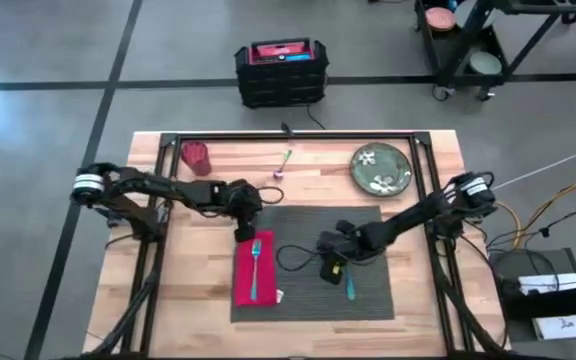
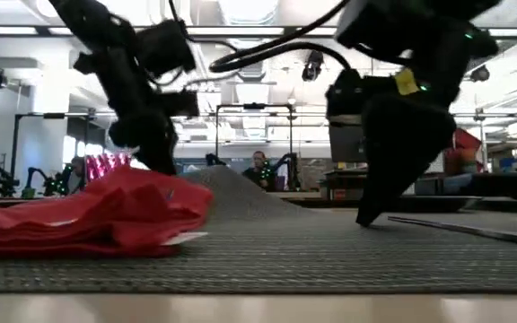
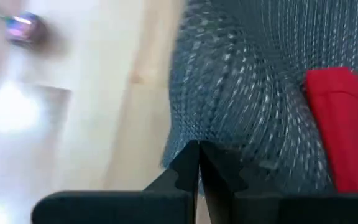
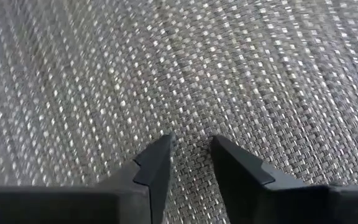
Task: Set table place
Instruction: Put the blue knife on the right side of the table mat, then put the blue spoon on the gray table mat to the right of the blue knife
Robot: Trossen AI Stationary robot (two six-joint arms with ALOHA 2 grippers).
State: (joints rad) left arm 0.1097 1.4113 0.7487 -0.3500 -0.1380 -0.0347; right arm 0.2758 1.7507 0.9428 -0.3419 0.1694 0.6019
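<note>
The table place, a dark grey ribbed placemat [image 1: 313,262], lies in the middle of the table. A red napkin [image 1: 253,270] lies on its left part with a teal fork [image 1: 256,262] on top, and another teal utensil [image 1: 348,287] lies on its right part. My left gripper [image 3: 197,152] is shut at the mat's far left corner. My right gripper [image 4: 191,146] points down on the mat's middle, fingers a little apart. A green plate [image 1: 381,168] rests on the wood at the far right. My left gripper pinches the placemat's left edge [image 3: 182,134] near its far corner between its two shut fingers, coming from the table's left and slanting down. That corner is raised into a hump [image 2: 232,184], and the other parts of the mat lie flat. My right gripper comes from above with its fingertips [image 2: 366,218] down on the mat's top surface [image 4: 191,124] near its middle. Nothing is between the fingers.
A red cup [image 1: 196,157] stands at the far left of the table, and a small utensil [image 1: 283,163] lies on the wood beyond the mat. A black and red crate [image 1: 281,72] stands on the floor past the far edge.
</note>
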